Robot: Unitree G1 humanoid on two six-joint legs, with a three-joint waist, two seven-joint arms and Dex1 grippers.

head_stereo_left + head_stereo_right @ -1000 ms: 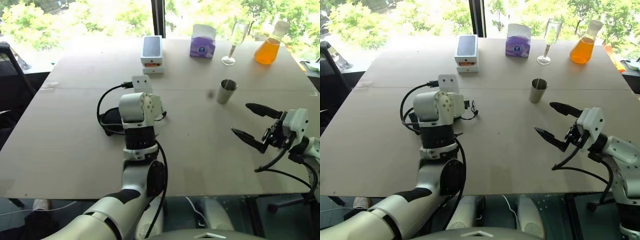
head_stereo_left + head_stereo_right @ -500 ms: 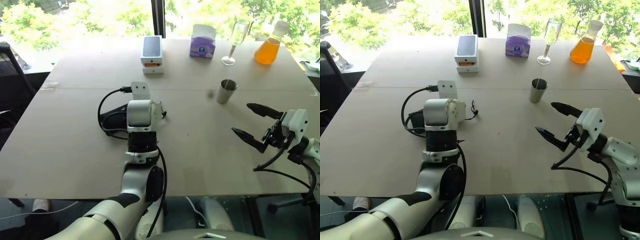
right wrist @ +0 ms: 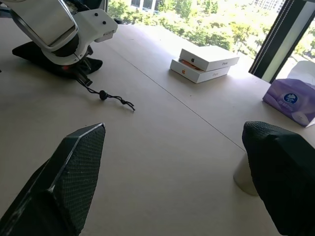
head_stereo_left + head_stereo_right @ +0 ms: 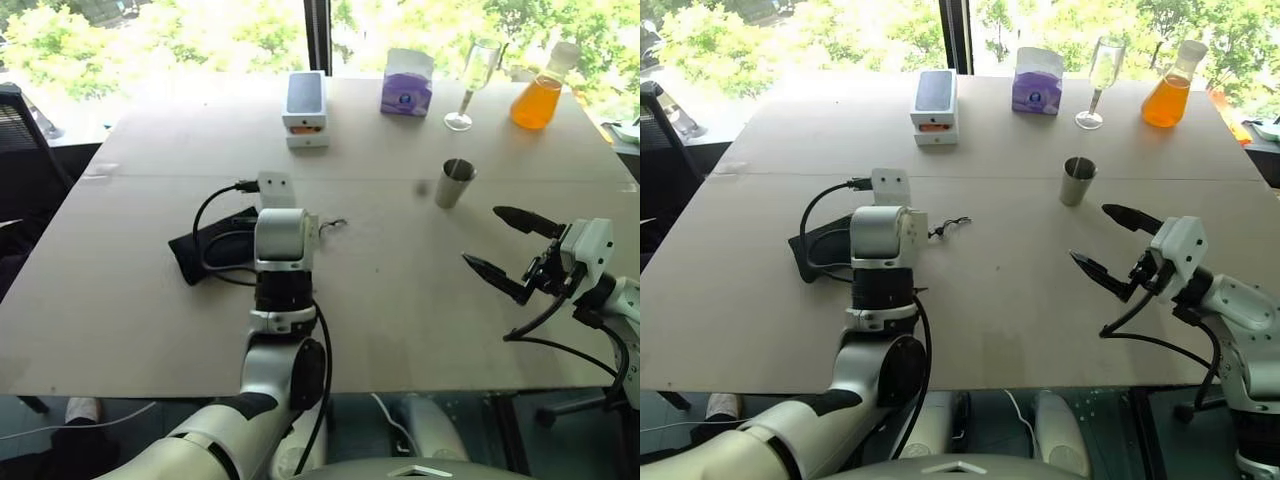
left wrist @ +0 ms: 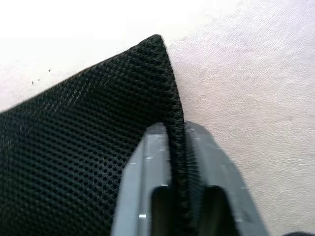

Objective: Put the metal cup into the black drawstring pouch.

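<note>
- Left gripper (image 5: 177, 147) clamped on edge of soft black mesh drawstring pouch (image 4: 205, 248), lying flat on table.
- Small silver-grey steel cup (image 4: 454, 183) upright, well right of pouch.
- Right gripper (image 4: 508, 247) spread wide, empty, near cup.

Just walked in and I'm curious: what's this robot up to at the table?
Its left tool is pinched shut on the edge of the black drawstring pouch, which lies flat on the table. The right tool hangs open above the table, near the metal cup, which stands upright and untouched.

The black drawstring pouch (image 5: 88, 147) is coarse matt mesh cloth; the metal cup (image 4: 454, 183) dull brushed steel.
</note>
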